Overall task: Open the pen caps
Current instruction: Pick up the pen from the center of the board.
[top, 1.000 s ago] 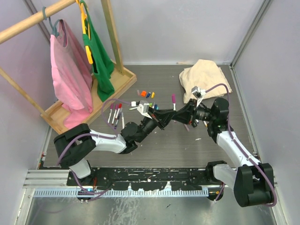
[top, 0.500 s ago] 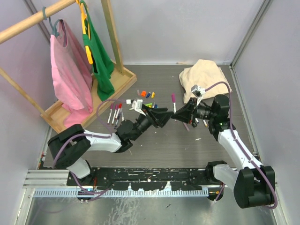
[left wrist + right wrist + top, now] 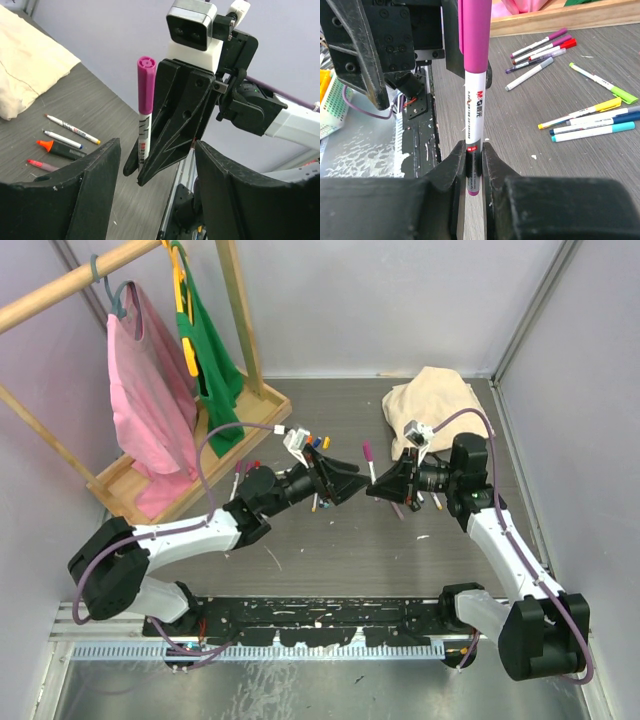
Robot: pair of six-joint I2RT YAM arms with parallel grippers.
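My right gripper [image 3: 474, 167] is shut on the lower end of a white-barrelled pen [image 3: 474, 117], which stands upright with its magenta pen cap [image 3: 475, 35] on top. In the left wrist view the same cap [image 3: 146, 85] rises beside the right gripper [image 3: 135, 172]. My left gripper [image 3: 157, 195] is open, its fingers [image 3: 87, 200] wide apart and short of the pen, holding nothing. From above, the left gripper [image 3: 350, 483] faces the right gripper [image 3: 380, 490] across a small gap, with the pen's cap [image 3: 367, 449] sticking up between them.
Several capped pens [image 3: 545, 50] and more pens [image 3: 590, 120] lie on the table. An orange-tipped highlighter [image 3: 57, 148] and thin pens [image 3: 72, 129] lie near a beige cloth [image 3: 432, 400]. Loose caps [image 3: 322, 442] sit mid-table. A wooden clothes rack [image 3: 255, 420] stands at back left.
My left gripper opened and drew back to the left, away from the pen. The right gripper kept hold of the pen, and the magenta cap is still on it.
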